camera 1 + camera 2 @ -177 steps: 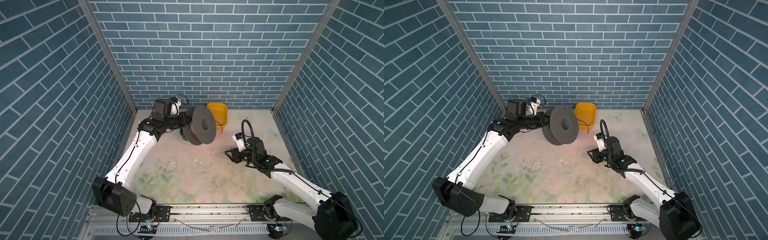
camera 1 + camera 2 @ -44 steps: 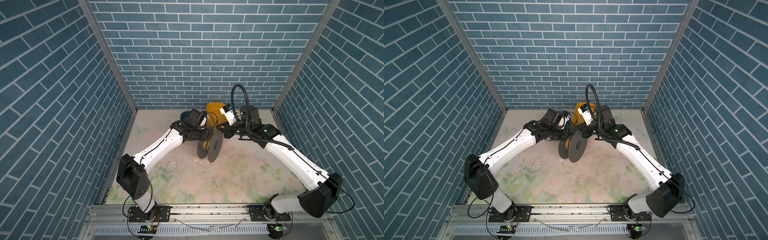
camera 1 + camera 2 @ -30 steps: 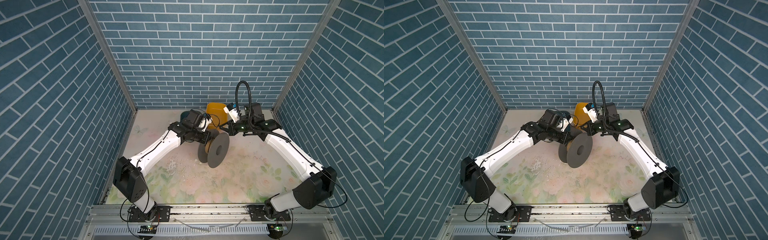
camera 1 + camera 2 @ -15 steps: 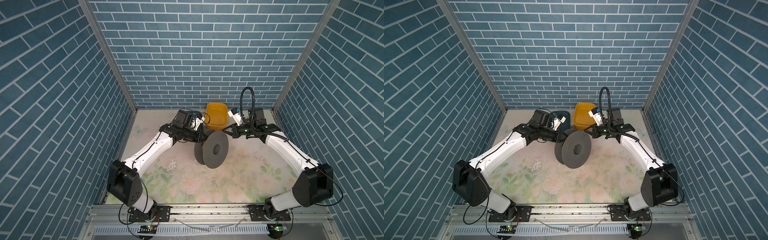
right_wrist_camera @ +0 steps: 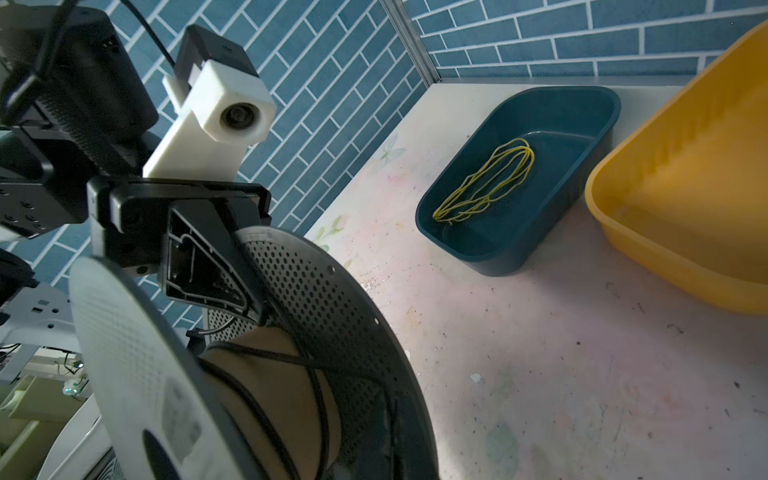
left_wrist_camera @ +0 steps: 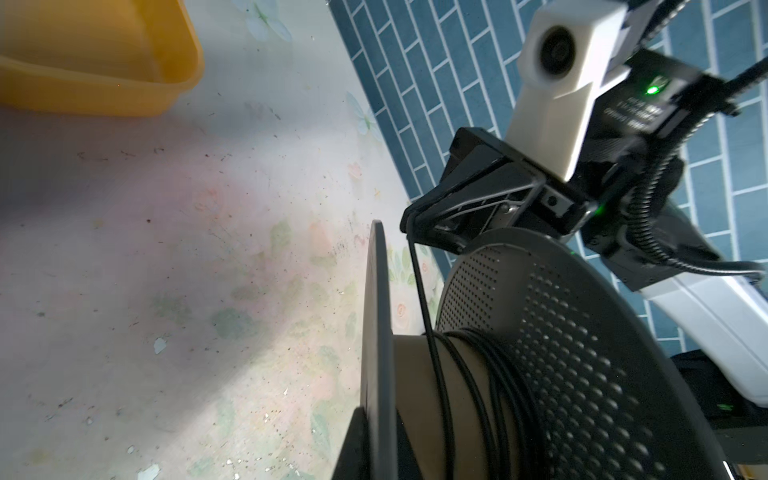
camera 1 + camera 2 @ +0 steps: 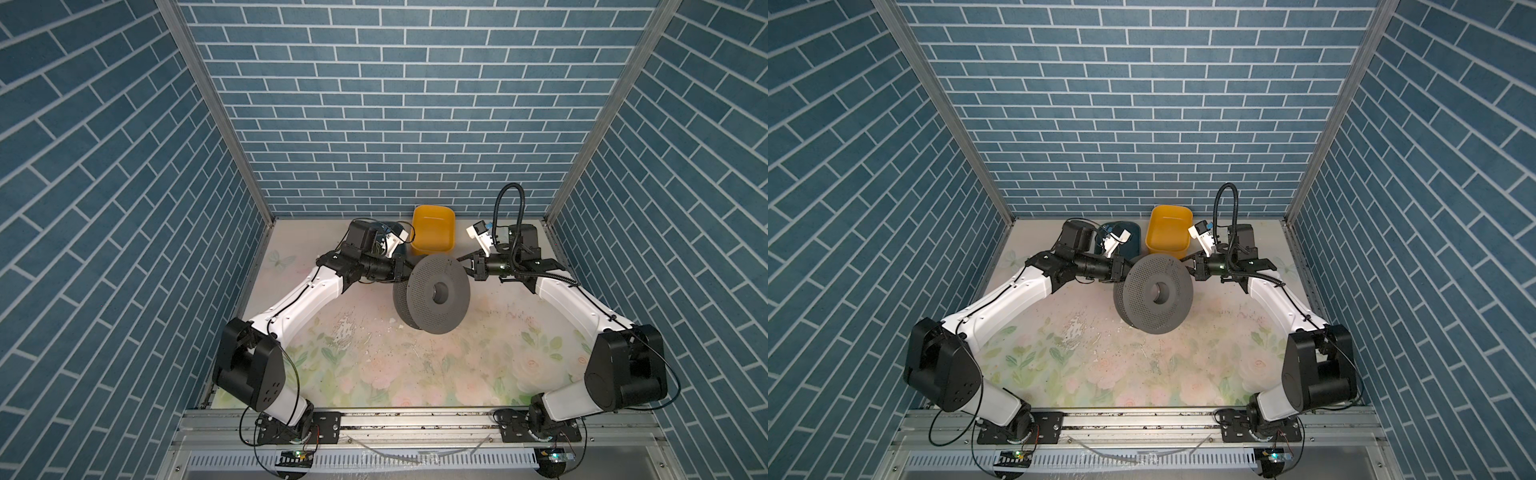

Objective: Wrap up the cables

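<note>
Right end effector [image 6: 412, 219] pinches the black cable [image 6: 420, 286], taut down to its turns on the hub of the spool [image 7: 437, 309], far middle of the surface [image 7: 374, 365]. Left end effector [image 5: 254, 309] clamps a flange. Steady tension, with each turn guided between the flanges, should wind it neatly.

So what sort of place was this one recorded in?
Probably a purpose-built robot test cell, not a home: blue brick-print wall panels box in a floral-patterned tabletop, and an aluminium rail along its front carries the white-and-black left arm and right arm.
</note>
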Available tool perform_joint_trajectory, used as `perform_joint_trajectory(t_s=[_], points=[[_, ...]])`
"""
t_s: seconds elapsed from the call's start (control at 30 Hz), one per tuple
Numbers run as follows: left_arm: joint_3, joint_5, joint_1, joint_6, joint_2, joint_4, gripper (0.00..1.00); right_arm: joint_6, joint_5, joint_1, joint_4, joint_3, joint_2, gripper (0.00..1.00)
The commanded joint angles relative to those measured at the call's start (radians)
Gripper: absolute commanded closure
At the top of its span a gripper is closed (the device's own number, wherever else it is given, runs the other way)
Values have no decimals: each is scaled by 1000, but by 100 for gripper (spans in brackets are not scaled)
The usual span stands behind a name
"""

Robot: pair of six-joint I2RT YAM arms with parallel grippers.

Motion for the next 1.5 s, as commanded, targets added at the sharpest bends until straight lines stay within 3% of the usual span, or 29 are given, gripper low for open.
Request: perform_joint_trajectory(t_s=[0.0, 0.13, 0.33, 0.57, 0.77, 1.2, 1.47], points=[[-1, 60, 25, -109, -18, 208, 100, 35, -102, -19, 50, -40, 31, 100], [3, 34, 30, -142, -9, 223, 100, 94, -129, -18, 118, -73, 41, 100], [-9, 3, 36, -231, 24, 293, 100, 208, -5, -18, 156, -141, -36, 100], [-32, 14, 38, -375, 65, 465, 100, 408, 45, -16, 244, -207, -87, 100], [-33, -22, 38, -384, 62, 464, 100, 532, 76, -16, 305, -231, -90, 100], [-55, -62, 49, -440, 64, 501, 100, 590, 203, -19, 244, -216, -147, 99], [-70, -59, 49, -451, 70, 514, 100, 514, 276, -27, 184, -211, -166, 97]])
